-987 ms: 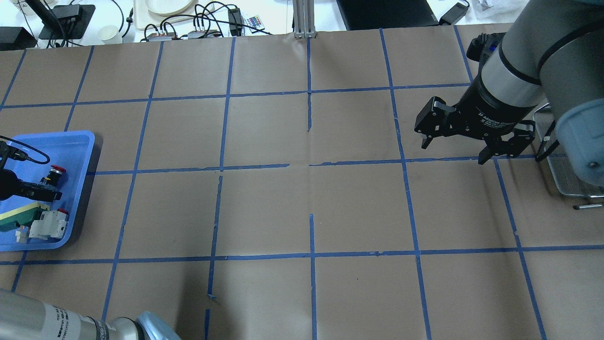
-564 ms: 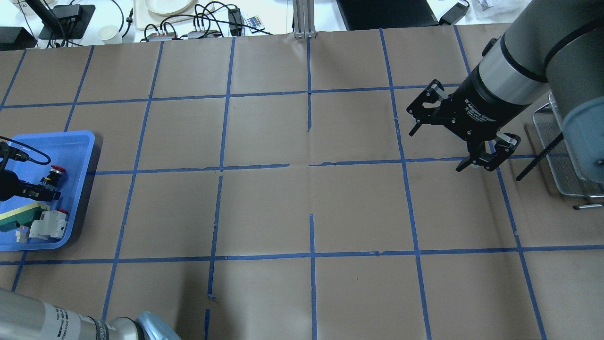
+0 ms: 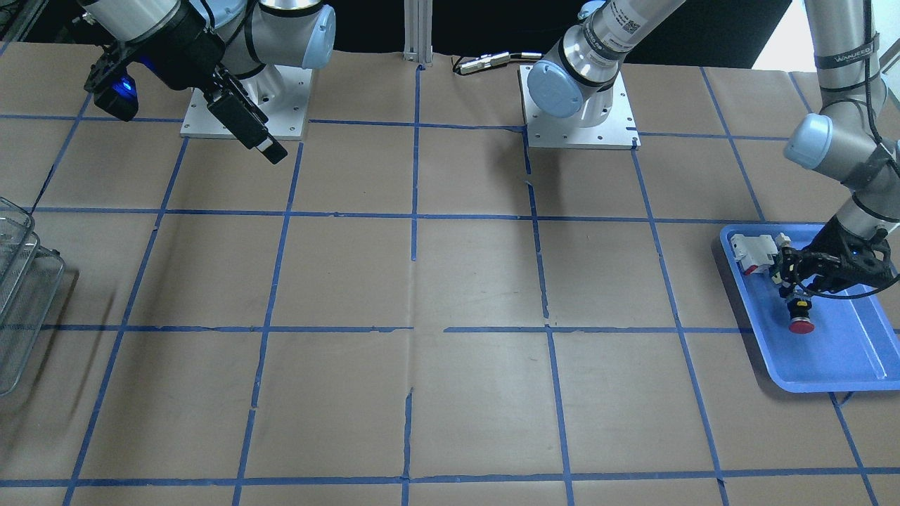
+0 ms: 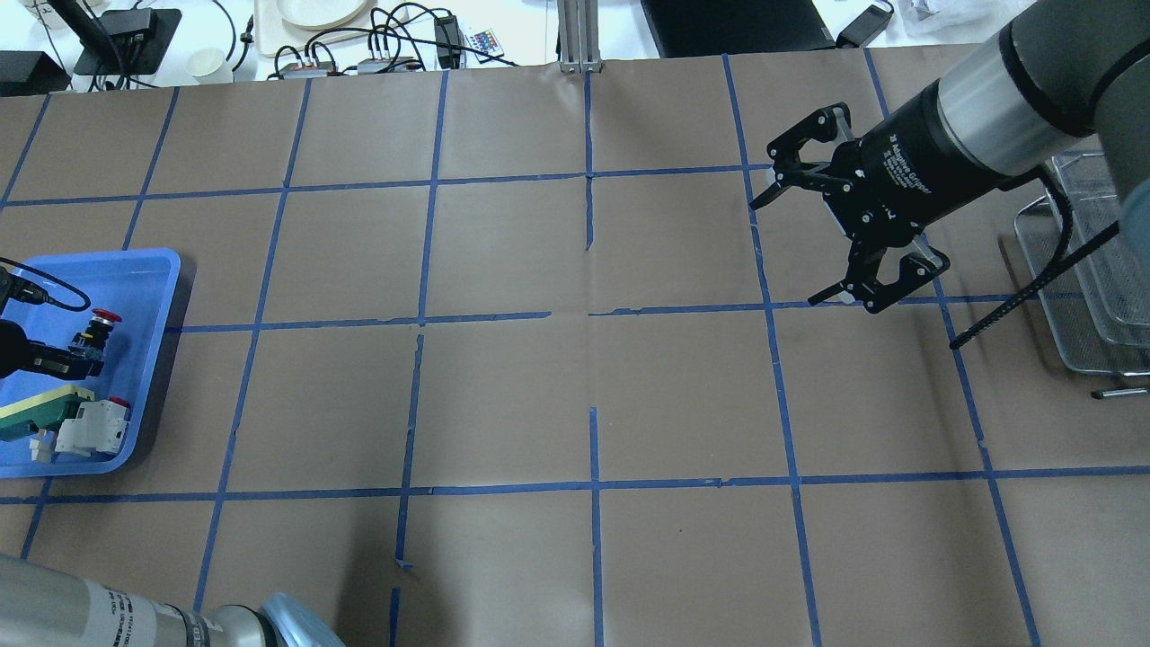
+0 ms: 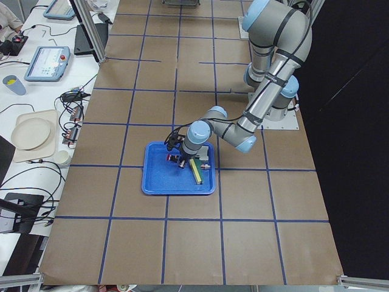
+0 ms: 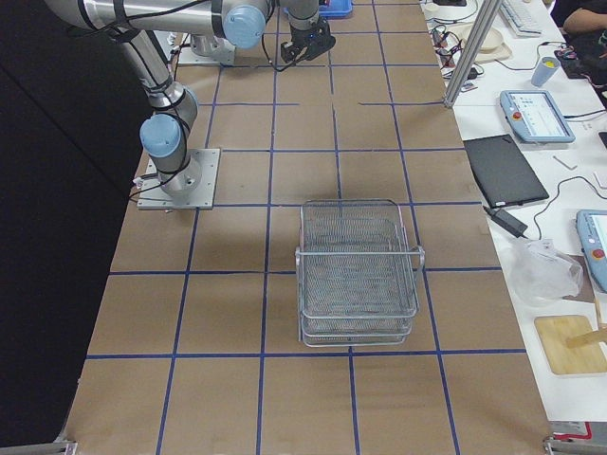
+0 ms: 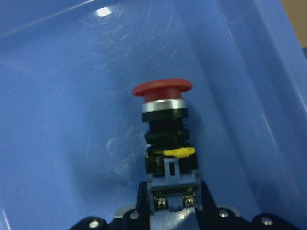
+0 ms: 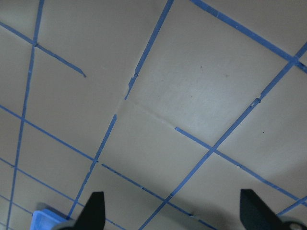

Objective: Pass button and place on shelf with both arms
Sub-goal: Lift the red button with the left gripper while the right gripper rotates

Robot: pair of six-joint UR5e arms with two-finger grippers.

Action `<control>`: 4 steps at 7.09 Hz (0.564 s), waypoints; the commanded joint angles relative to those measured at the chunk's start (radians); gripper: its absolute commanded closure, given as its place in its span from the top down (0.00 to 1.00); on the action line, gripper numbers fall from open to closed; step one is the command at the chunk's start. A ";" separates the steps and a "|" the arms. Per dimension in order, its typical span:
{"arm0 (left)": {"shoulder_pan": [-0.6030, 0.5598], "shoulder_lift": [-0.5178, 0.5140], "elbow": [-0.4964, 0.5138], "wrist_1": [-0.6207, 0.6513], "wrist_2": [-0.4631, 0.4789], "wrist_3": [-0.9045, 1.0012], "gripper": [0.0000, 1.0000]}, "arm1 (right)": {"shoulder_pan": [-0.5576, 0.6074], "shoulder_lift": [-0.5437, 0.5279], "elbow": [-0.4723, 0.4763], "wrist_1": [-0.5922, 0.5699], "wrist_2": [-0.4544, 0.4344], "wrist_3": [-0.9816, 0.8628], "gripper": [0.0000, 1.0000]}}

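Tabletop [image 4: 503, 404] tray [image 4: 153, 270] at nine o'clock: left claw [image 4: 81, 352], clamped low on the button [image 4: 101, 325], should lift vertically; right claw [image 4: 783, 253] gapes empty.

Tight quarters inside the blue tray [image 4: 148, 270], wide room beyond it

In the tray, the button [image 4: 97, 325] sits gripped in the closed jaws of the left gripper [image 4: 85, 350]. The green-and-yellow wedge [image 4: 36, 409] and white-and-red block [image 4: 90, 427] crowd in on the tray's robot-ward side, while its farther half shows bare blue floor. From the tray's inner rim the desk [image 4: 503, 404] runs as open taped paper to the right gripper [image 4: 783, 253], which hovers with jaws spread, well apart from the tray. The wire shelf [image 4: 1110, 346] stands at the end opposite the tray.
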 commanded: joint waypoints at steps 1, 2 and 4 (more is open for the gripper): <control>-0.060 0.146 0.006 -0.178 -0.045 0.000 0.31 | -0.022 -0.011 0.000 0.001 0.090 0.005 1.00; -0.144 0.241 0.009 -0.284 -0.045 -0.003 0.31 | -0.023 -0.016 -0.003 0.012 0.202 0.039 1.00; -0.298 0.387 0.009 -0.512 -0.070 -0.018 0.32 | -0.025 -0.001 0.023 0.013 0.238 0.037 1.00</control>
